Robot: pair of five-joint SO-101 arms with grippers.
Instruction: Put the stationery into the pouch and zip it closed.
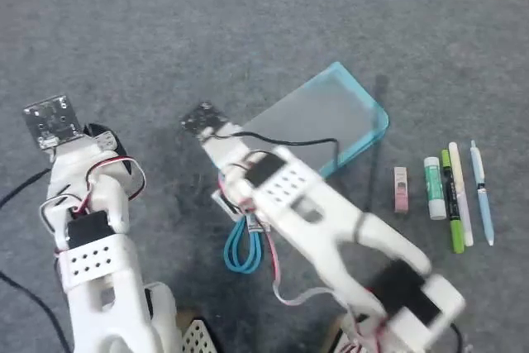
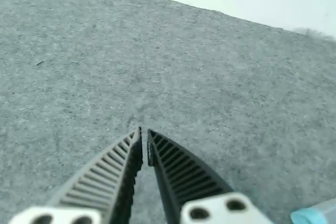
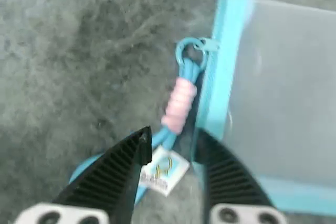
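Pouch (image 1: 322, 117) mid-table — stationery (image 1: 450, 192) to its right (strap (image 1: 244, 269) before it).

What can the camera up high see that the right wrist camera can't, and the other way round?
From up high: the pink eraser, glue stick, green pen, cream pen and blue pen lined up beside the pouch, plus the left arm. From the right wrist: the open right hand near the zipper ring, pink beads and a little tag. Both: the pouch and its blue strap on the grey mat.
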